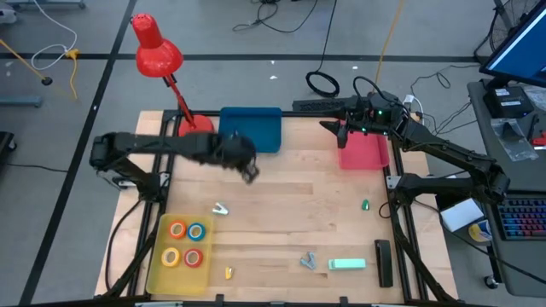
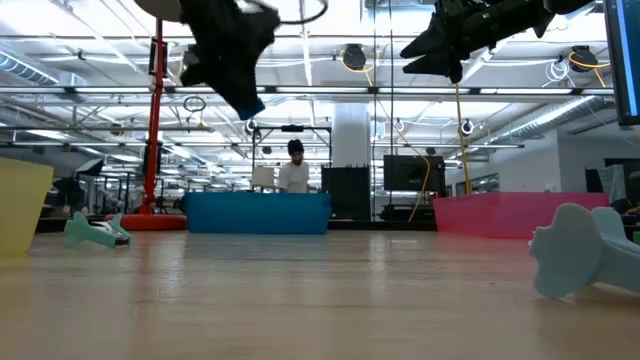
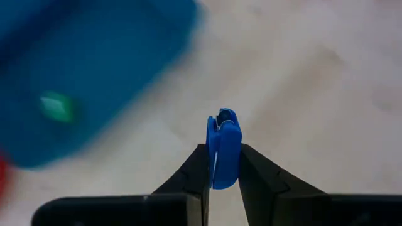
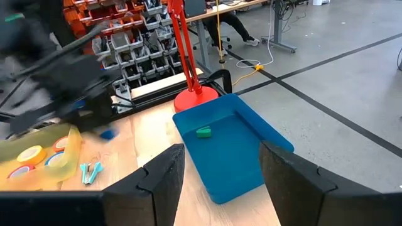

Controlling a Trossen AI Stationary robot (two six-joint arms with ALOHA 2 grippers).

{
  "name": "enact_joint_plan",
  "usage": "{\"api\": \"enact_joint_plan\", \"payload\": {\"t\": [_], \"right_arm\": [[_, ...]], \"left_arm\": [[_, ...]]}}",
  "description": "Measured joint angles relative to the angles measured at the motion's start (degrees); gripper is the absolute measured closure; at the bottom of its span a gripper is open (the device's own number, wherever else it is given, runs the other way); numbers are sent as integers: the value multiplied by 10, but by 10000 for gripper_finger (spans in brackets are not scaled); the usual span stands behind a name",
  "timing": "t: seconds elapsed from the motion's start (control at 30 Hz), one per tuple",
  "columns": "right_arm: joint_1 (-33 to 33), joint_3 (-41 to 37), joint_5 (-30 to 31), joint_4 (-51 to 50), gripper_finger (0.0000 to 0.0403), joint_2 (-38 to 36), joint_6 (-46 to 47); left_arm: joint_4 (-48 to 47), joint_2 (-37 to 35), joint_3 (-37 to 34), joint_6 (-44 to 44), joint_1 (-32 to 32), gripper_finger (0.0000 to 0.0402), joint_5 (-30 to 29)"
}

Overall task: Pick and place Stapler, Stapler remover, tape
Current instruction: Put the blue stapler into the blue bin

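My left gripper (image 1: pixel 248 173) hangs above the table just near of the blue bin (image 1: pixel 252 128), shut on a small blue stapler. A green piece (image 3: pixel 56 107) lies inside the blue bin. The mint stapler (image 1: pixel 347 264) lies near the table's near edge, with a grey-teal remover (image 1: pixel 307 260) beside it. A pale remover (image 1: pixel 220 207) lies mid-table. Four tape rolls, orange (image 1: pixel 177 228), blue (image 1: pixel 196 231), yellow (image 1: pixel 171 256) and red (image 1: pixel 193 257), sit in the yellow bin (image 1: pixel 158 269). My right gripper (image 4: pixel 220 182) is open, high over the pink bin (image 1: pixel 363 153). My left gripper pinches the blue stapler by its two flat sides (image 3: pixel 230 164) between both fingers, coming from above and pointing down. The stapler is lifted clear of the table, and its end (image 2: pixel 256 104) sticks out below the fingertips.
A red desk lamp (image 1: pixel 158 51) stands at the far left corner, its base beside the blue bin. A small green bit (image 1: pixel 365 205), a yellow bit (image 1: pixel 229 273) and a black bar (image 1: pixel 383 260) lie on the wood. A person (image 2: pixel 294 170) sits in the room beyond.
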Motion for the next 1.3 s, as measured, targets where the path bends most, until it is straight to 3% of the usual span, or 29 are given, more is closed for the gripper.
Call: {"api": "enact_joint_plan", "payload": {"t": [0.23,0.47,0.87,1.17,1.3], "right_arm": [[0,0,0,0,206,0,0],[0,0,0,-2,206,0,0],[0,0,31,-2,206,0,0],[0,0,31,-4,206,0,0],[0,0,30,-4,206,0,0]], "left_arm": [[0,37,0,55,176,344,-3],[-4,141,16,64,279,344,49],[-43,258,101,68,326,344,34],[-62,277,102,55,350,341,29],[-61,277,102,56,353,314,27]]}}
